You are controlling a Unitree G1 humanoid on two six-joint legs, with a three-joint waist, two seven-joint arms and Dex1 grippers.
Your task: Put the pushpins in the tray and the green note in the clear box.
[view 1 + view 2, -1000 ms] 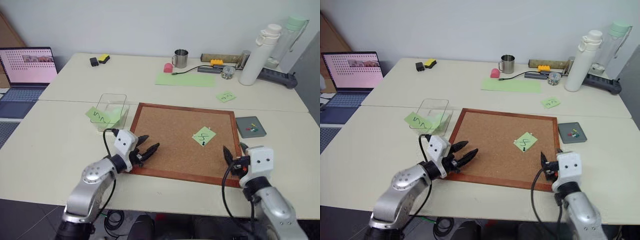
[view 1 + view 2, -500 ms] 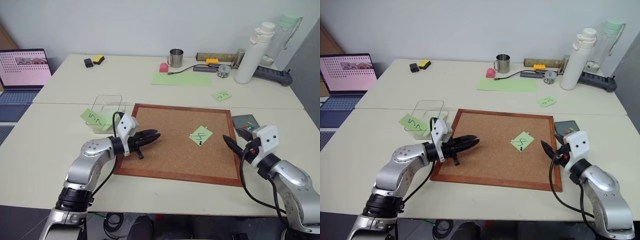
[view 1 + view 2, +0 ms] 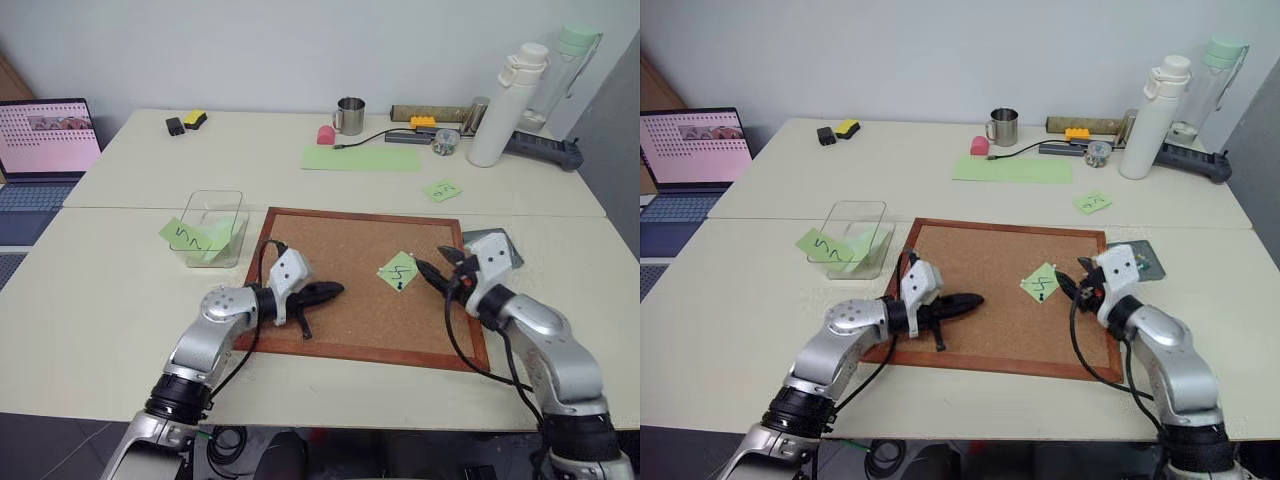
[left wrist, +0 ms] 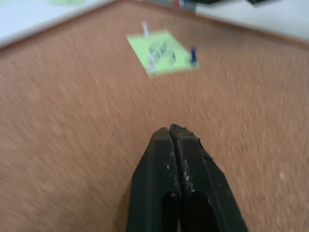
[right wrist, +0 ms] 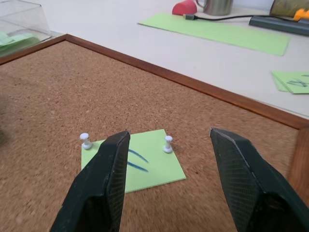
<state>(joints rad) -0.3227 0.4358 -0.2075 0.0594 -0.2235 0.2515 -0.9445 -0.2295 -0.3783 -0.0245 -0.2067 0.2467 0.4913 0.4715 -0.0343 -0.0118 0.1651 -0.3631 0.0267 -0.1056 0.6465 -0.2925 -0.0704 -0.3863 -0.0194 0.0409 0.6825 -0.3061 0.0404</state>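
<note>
Green note [image 3: 398, 270] lay flat on corkboard [image 3: 330, 250], corner toward robot, zigzag scribble, pinned by pushpins [image 5: 167, 144]. Left hand [image 3: 335, 291] shut, empty; right hand [image 3: 428, 273] half open beside note, empty.

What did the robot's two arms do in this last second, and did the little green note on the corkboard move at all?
The left claw snapped shut on nothing and slid out over the corkboard toward the green note. The right claw, open, came forward from the board's near corner to the note's right side. The note stayed pinned by its pushpins; the clear box and tray stayed put.
</note>
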